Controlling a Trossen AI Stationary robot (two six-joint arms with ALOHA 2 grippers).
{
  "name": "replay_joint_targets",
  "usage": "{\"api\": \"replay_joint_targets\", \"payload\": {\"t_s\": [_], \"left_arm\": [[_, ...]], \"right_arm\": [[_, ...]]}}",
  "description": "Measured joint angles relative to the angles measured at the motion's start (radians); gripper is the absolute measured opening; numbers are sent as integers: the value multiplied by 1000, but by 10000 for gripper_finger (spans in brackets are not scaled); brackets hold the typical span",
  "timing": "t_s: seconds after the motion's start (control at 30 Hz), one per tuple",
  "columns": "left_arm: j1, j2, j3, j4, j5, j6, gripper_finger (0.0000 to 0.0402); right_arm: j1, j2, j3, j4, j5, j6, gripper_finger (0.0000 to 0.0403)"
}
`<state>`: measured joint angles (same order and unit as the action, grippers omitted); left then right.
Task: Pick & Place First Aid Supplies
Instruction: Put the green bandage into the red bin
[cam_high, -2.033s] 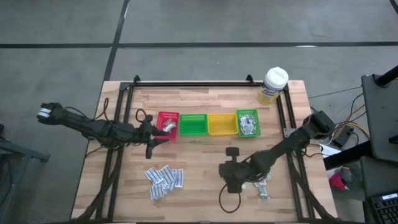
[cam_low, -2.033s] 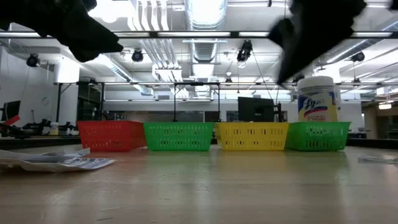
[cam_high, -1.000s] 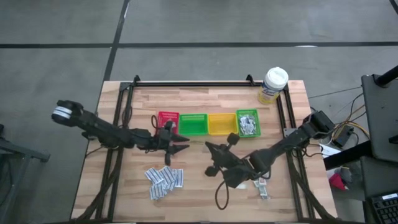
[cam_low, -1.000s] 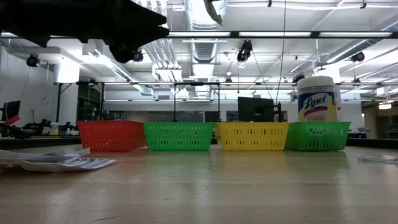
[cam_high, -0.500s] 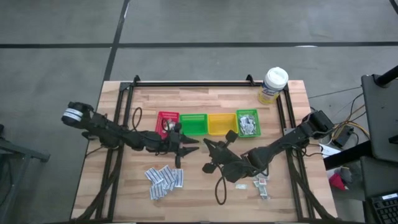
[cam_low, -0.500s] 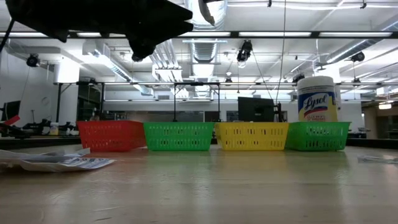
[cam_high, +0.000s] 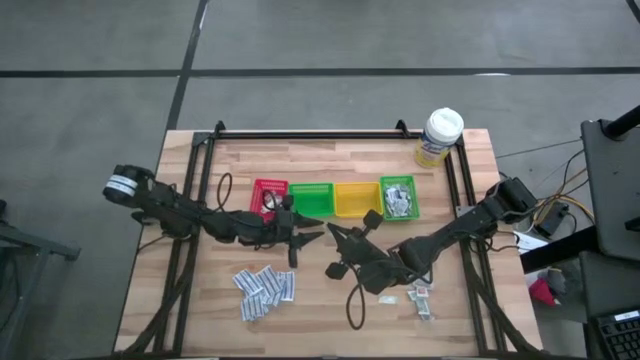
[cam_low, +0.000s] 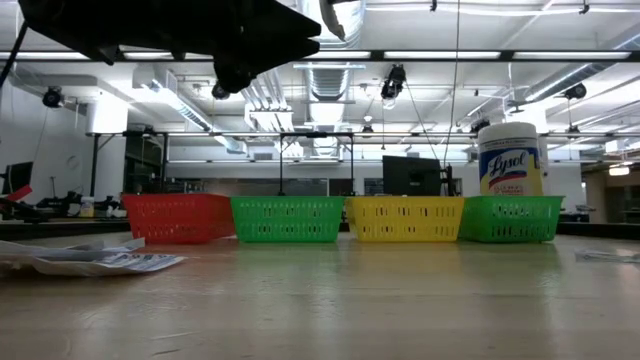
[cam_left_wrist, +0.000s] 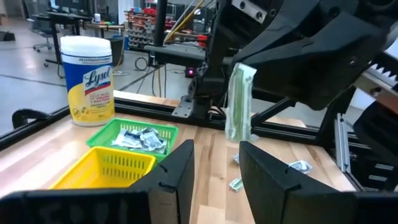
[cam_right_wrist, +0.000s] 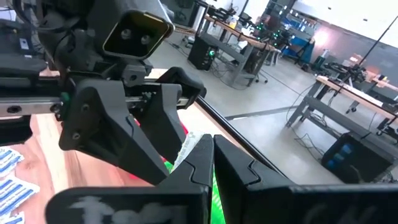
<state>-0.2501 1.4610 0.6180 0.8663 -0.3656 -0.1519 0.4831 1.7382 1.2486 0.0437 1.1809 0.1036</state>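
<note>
Over the table's middle my right gripper (cam_high: 337, 238) (cam_left_wrist: 249, 62) is shut on a pale green sachet (cam_left_wrist: 239, 102), one of the first aid supplies. My left gripper (cam_high: 312, 238) (cam_left_wrist: 216, 168) stands open and level, facing the sachet from the table's left. The sachet hangs just beyond its fingertips, in line with the gap, untouched. A pile of white-blue sachets (cam_high: 265, 288) lies flat on the near left of the table. A few more sachets (cam_high: 420, 297) lie at the near right. My right gripper pinches the sachet's top end (cam_left_wrist: 243, 70) between its two shut fingers, coming level from the table's right. The sachet hangs upright below the fingers, clear of the table.
A row of small bins stands across the table's far half: red (cam_high: 270, 197), green (cam_high: 311, 199), yellow (cam_high: 352, 198) and a second green one (cam_high: 397, 196) holding sachets. A white-lidded yellow wipes tub (cam_high: 440, 136) stands at the far right corner.
My left gripper has gone toward the table's right edge, from in front of the red bin toward the right gripper, staying open. My right gripper has risen from the near right to over the table's middle with the sachet hanging from it.
</note>
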Motion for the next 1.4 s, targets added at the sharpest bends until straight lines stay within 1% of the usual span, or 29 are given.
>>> {"api": "replay_joint_targets", "payload": {"t_s": [0.37, 0.47, 0.63, 0.8, 0.97, 1.2, 1.4], "left_arm": [[0, -3, 1, 2, 1, -98, 122], [0, -3, 1, 2, 2, -121, 122], [0, -3, 1, -8, 2, -143, 122], [0, -3, 1, -44, 4, -165, 122], [0, -3, 1, -53, -3, -161, 122], [0, -3, 1, -53, -42, -156, 121], [0, -3, 1, -51, -43, -156, 104]], "right_arm": [[-13, 10, -14, 12, 1, -12, 8], [-20, 40, -15, 67, 0, -59, 8], [-23, 100, -5, 174, 9, -183, 8], [-23, 125, 29, 177, 32, -223, 8], [-23, 123, 47, 180, 32, -220, 8], [-23, 125, 56, 177, 25, -192, 8], [-23, 125, 56, 177, 23, -189, 8]]}}
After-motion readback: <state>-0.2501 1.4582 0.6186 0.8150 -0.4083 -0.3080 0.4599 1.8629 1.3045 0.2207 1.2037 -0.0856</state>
